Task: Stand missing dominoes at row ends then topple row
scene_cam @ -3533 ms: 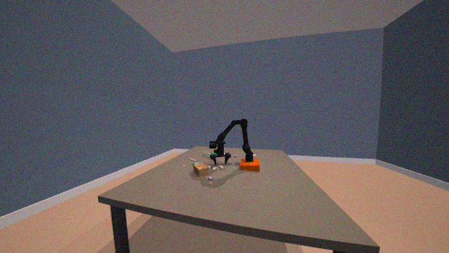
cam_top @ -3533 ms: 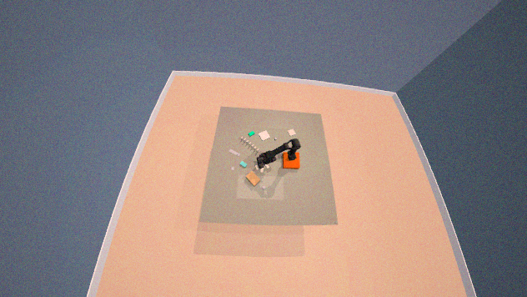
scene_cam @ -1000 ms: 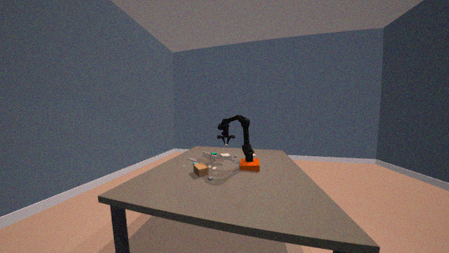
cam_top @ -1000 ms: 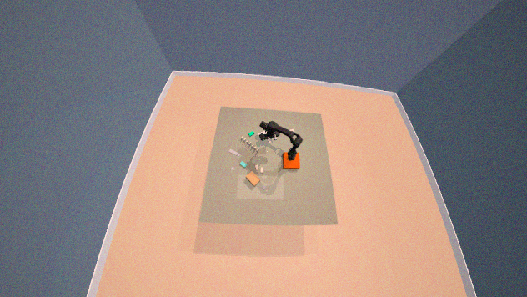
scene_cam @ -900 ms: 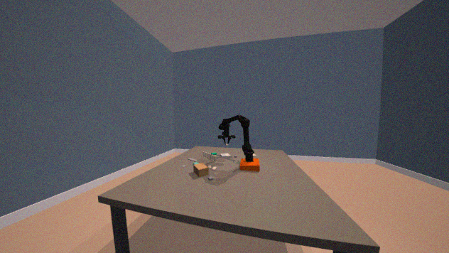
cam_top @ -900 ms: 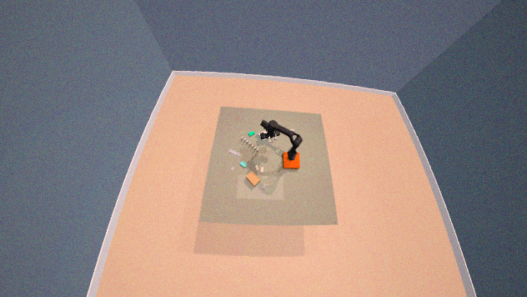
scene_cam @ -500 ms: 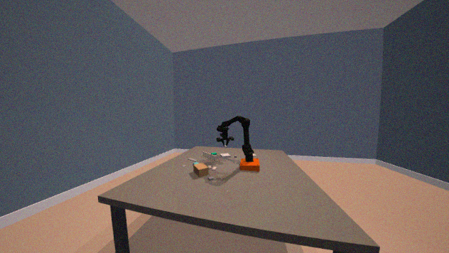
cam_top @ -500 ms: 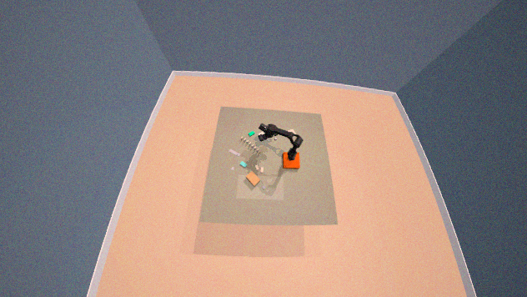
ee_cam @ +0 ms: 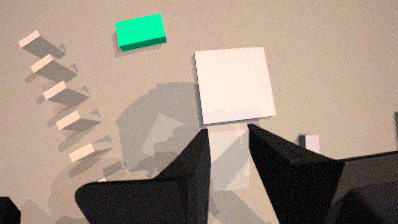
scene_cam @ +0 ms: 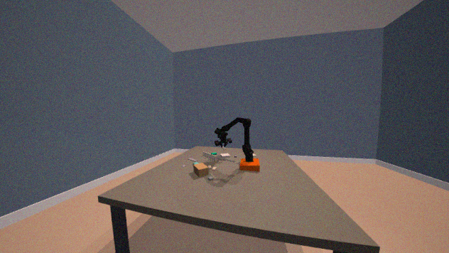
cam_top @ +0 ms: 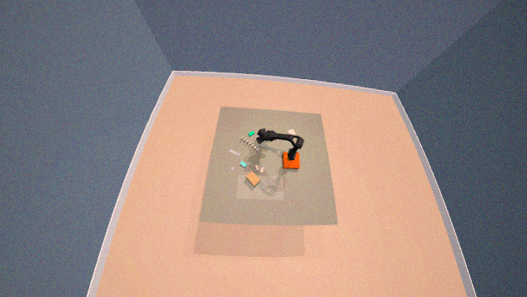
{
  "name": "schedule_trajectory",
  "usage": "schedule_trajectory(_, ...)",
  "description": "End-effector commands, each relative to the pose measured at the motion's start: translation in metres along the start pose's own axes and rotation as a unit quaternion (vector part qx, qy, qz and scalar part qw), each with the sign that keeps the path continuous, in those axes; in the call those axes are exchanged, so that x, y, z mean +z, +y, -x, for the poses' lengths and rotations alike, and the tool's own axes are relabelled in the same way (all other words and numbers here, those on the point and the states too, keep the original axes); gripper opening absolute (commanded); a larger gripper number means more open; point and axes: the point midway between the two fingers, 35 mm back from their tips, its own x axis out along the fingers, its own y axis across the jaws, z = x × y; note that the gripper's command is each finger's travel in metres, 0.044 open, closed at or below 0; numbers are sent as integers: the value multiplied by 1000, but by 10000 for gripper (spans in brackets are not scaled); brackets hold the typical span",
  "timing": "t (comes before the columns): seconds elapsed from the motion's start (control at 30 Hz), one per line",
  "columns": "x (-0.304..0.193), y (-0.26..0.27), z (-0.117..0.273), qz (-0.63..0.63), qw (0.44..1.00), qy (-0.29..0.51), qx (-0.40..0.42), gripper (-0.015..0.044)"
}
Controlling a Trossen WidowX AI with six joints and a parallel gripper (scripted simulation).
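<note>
Apparently, from left to right across the top view, the scene is being laid out thus:
- A cyan block [cam_top: 243,164] [scene_cam: 195,163] is being left short of the row, unneeded.
- The row of standing dominoes [cam_top: 249,143] [scene_cam: 209,155] [ee_cam: 55,91] is being kept upright on narrow ends. Each piece is being judged light, stiff and easily toppled, so wide clearance is being called for.
- A green block [cam_top: 251,133] [scene_cam: 214,153] [ee_cam: 140,31] is being seen just beside the row, lying flat.
- A brown box [cam_top: 253,178] [scene_cam: 201,170] is being seen near two loose pale pieces [cam_top: 262,169] [scene_cam: 214,168], which are lying flat and probably being counted as spare dominoes.
- The gripper [cam_top: 259,140] [scene_cam: 223,146] [ee_cam: 227,132] is being held above the table near the row, its fingers a small way apart and clamped on a pale domino [ee_cam: 229,157]. The domino is being gripped by its opposite side edges, off the table. That hold is being judged sound for its smooth, hard sides, provided no tilt is being allowed at release.
- The orange base [cam_top: 291,160] [scene_cam: 249,165] is being seen at the far right, well apart from the row.
</note>
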Motion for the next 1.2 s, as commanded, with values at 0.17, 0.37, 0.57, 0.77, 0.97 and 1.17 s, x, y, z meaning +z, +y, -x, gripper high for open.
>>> schedule_trajectory(0.17, -1, 9, -5, 17, 995, -93, -13, 107)
schedule_trajectory(0.37, -3, 14, -4, 19, 988, -154, -19, 107)
schedule_trajectory(0.57, -6, 17, -1, 15, 977, -212, -24, 107)
schedule_trajectory(0.77, -12, 17, 6, 4, 964, -266, -28, 107)
schedule_trajectory(0.97, -20, 14, 14, -13, 948, -316, -31, 107)
schedule_trajectory(1.17, -29, 7, 23, -34, 932, -360, -34, 107)
